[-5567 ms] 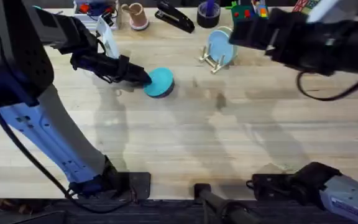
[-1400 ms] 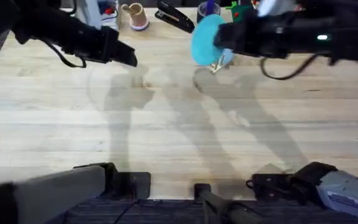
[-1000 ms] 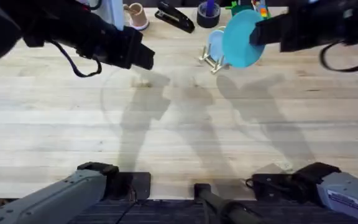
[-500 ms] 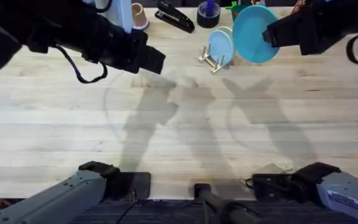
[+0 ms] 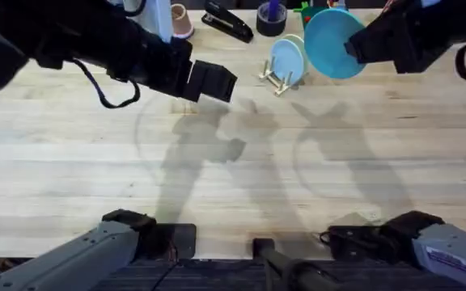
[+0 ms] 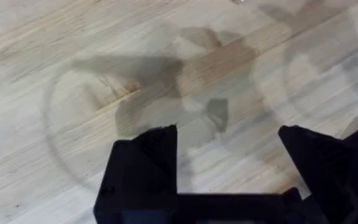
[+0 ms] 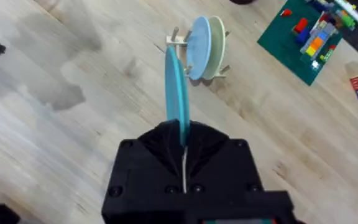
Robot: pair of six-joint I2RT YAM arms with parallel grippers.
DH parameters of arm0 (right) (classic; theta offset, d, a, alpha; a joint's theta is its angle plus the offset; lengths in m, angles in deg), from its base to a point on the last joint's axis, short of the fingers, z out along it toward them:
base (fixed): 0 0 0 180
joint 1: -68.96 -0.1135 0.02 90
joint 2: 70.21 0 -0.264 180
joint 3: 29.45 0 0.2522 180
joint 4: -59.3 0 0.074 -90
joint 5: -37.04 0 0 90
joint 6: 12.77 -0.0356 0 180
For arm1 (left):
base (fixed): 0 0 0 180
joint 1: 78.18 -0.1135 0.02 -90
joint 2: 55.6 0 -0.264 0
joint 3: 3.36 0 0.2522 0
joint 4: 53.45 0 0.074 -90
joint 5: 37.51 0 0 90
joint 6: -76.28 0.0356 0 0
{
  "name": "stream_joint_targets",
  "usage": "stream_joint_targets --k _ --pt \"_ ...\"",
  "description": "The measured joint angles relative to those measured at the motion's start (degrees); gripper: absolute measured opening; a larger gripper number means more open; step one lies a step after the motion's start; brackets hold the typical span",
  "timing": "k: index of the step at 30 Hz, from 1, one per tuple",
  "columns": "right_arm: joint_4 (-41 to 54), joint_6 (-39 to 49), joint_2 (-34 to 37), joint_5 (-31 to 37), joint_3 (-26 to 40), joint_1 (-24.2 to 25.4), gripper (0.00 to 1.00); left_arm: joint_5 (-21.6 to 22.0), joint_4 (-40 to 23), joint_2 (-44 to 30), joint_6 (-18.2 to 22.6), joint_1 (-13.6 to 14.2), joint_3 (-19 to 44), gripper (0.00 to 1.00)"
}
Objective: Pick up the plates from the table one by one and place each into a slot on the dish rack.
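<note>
Table (image 5: 241,194): light butcher-block top with plank seams, crossed by the arms' shadows, bare across the middle. Far edge holds a black stapler (image 5: 227,21), a dark tape roll (image 5: 271,18) and a green board with small coloured blocks (image 7: 312,38), all partly cut off or hidden by the arms.

Left arm: large and dark across the upper left of the overhead view. Left gripper (image 6: 229,162) hangs over bare wood, jaws spread wide, nothing between them.

Right gripper (image 7: 183,149): jaws closed on the lower edge of the turquoise plate (image 5: 332,42). Plate is held tilted, its broad face turned up to the overhead view, its long axis running away from the gripper toward the dish rack (image 5: 277,78), just beside it and raised off the table.

Dish rack: stands near the far edge. A light-blue plate (image 5: 286,60) and a cream plate (image 7: 215,38) stand upright in its slots, side by side, the cream one mostly hidden behind the blue.
</note>
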Motion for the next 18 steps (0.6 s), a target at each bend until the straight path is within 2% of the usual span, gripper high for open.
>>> stream_joint_targets --k 9,18 --pt "-0.06 3.44 3.84 1.88 3.63 0.00 0.029 0.00 0.00 0.00 0.00 0.00 0.00 0.994" --pt "-0.03 6.77 10.17 2.91 11.31 0.00 0.029 0.00 0.00 0.00 0.00 0.00 0.00 0.995"
